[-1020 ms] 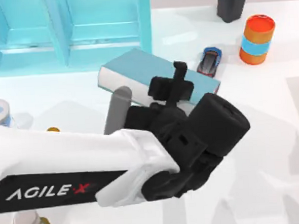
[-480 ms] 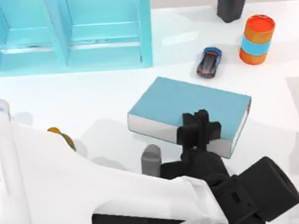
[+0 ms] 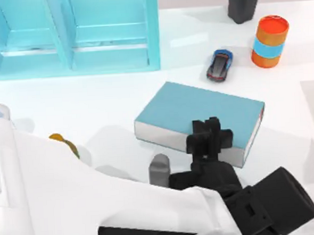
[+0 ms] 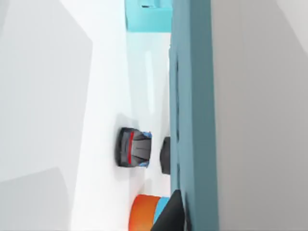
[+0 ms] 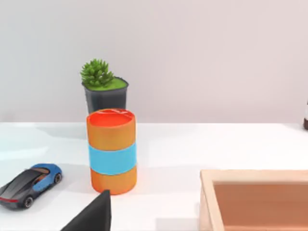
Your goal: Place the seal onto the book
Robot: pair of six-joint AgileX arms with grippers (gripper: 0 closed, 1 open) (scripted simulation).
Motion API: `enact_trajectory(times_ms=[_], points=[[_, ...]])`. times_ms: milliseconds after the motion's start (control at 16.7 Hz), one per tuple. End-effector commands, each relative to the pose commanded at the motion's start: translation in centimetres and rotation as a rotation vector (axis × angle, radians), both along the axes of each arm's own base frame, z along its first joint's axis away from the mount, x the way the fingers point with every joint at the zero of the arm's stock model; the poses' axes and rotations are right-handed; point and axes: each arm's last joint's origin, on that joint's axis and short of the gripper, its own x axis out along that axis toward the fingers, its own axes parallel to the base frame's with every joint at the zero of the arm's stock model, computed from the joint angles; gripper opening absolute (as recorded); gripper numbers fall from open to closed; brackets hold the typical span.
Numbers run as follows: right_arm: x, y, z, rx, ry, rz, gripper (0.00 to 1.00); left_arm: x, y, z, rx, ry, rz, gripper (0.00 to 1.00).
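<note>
While your left hand [image 3: 209, 138] hovers at the book's [image 3: 209, 106] near edge, grip unclear, a seal released there could topple off

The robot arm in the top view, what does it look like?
The left arm is a thick, smooth white tube with a black band carrying white "AGILE" lettering and a red mark. Its wrist end is chunky matte black, with a rounded black cylinder sticking out sideways. The left hand is small, black and blocky, with short square-edged fingers. No loose cables show.
</note>
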Motion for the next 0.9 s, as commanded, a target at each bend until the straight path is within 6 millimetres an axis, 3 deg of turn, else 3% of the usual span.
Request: enact_trajectory(times_ms=[360,720,900], points=[[0.0,0.0,0.0,0.0,0.0,0.0,1.0,-0.1,0.1,-0.2,0.005,0.003,0.001,0.0],[0.0,0.0,0.0,0.0,0.0,0.0,1.0,-0.1,0.0,-3.0,0.005,0.002,0.002,0.0],[0.0,0.0,0.0,0.0,0.0,0.0,1.0,-0.1,0.1,-3.1,0.005,0.002,0.001,0.0]])
